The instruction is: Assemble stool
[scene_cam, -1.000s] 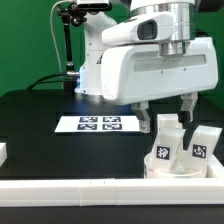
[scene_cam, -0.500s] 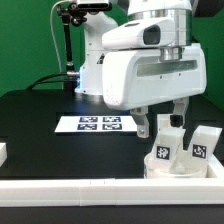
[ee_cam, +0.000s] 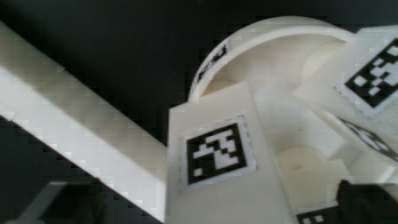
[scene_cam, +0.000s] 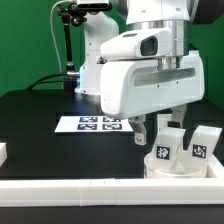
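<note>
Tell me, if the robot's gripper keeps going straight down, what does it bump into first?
Probably a white leg block. The gripper points down over the blocks standing on the round seat, and the wrist view shows a tagged block close ahead. Depth is unclear, so its fingers might straddle the block instead.

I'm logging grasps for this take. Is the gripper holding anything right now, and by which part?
Nothing is held. The gripper hangs open above the leg blocks, its fingers apart and touching none.

White round seat disc (scene_cam: 165,168) flat on black table beside front rail; upright tagged leg blocks (scene_cam: 163,151) clustered on it; another (ee_cam: 228,150) close up.
</note>
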{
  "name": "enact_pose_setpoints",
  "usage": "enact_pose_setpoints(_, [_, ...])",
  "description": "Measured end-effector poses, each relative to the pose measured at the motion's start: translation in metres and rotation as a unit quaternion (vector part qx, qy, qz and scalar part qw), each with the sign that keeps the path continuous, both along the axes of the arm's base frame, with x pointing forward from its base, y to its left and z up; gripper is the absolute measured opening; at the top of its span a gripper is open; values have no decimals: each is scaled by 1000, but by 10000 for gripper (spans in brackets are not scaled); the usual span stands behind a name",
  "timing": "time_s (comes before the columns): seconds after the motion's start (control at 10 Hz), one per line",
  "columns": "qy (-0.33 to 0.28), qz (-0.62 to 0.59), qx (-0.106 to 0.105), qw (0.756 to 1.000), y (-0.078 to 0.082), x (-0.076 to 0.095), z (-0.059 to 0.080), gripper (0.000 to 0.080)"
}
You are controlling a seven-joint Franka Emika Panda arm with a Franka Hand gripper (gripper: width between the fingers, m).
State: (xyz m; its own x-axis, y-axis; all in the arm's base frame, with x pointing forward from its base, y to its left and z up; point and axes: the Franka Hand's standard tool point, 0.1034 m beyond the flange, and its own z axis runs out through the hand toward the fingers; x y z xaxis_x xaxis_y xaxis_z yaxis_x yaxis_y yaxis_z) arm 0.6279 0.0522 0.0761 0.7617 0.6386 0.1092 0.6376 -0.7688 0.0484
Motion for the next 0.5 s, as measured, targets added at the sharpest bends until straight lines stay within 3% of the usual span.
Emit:
enact_pose_setpoints(0.2, [0, -1, 0, 1000, -1, 0, 0, 384])
enact_pose_setpoints(0.5, [0, -1, 0, 1000, -2, 0, 0, 350])
